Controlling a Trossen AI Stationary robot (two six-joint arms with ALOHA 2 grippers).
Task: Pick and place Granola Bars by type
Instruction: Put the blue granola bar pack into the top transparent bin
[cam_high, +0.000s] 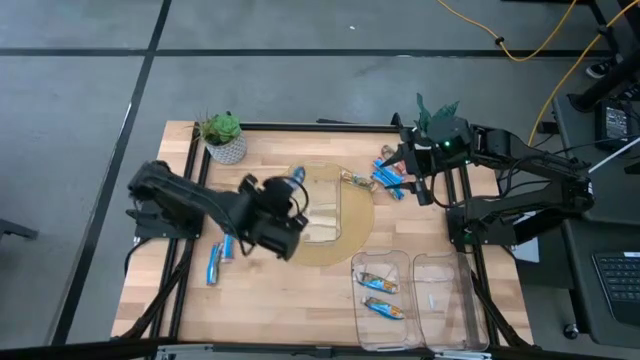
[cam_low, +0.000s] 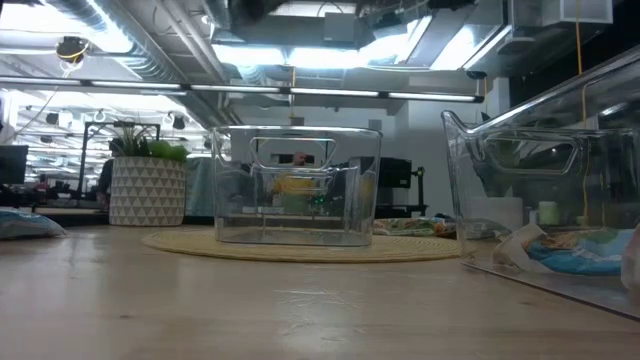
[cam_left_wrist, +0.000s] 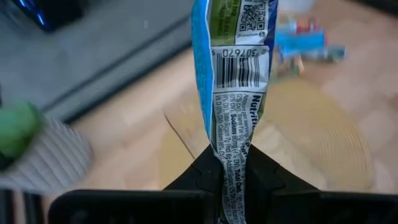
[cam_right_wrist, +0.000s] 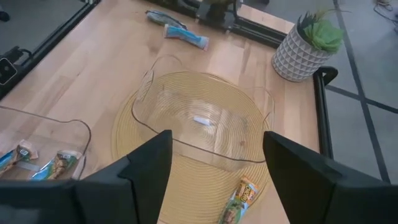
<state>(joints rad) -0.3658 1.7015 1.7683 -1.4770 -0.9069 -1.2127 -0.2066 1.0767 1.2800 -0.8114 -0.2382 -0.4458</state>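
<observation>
My left gripper (cam_high: 288, 195) hangs above the round woven mat (cam_high: 355, 225), shut on a blue-and-white granola bar (cam_left_wrist: 236, 68) that sticks out past the fingers. My right gripper (cam_right_wrist: 217, 180) stands open at the far right, above a cluster of bars (cam_high: 390, 178), touching nothing. Another multicoloured bar (cam_right_wrist: 239, 199) lies flat on the mat's edge. Two blue bars (cam_high: 220, 257) lie flat on the wood at the near left. A clear bin (cam_right_wrist: 199, 124) stands on the mat. My left gripper pinches the bar's flat crimped wrapper end (cam_left_wrist: 233, 146) between its two fingers. The bar runs straight out along the fingers' line, its barcode side toward the wrist camera. It is lifted clear of the table and the mat.
Two clear bins stand at the near right; the left bin (cam_high: 385, 262) holds two multicoloured bars (cam_high: 380, 295), the right bin (cam_high: 445, 265) stands beside it. A potted plant (cam_high: 224, 138) sits at the far left corner. Black frame rails run along the table's sides.
</observation>
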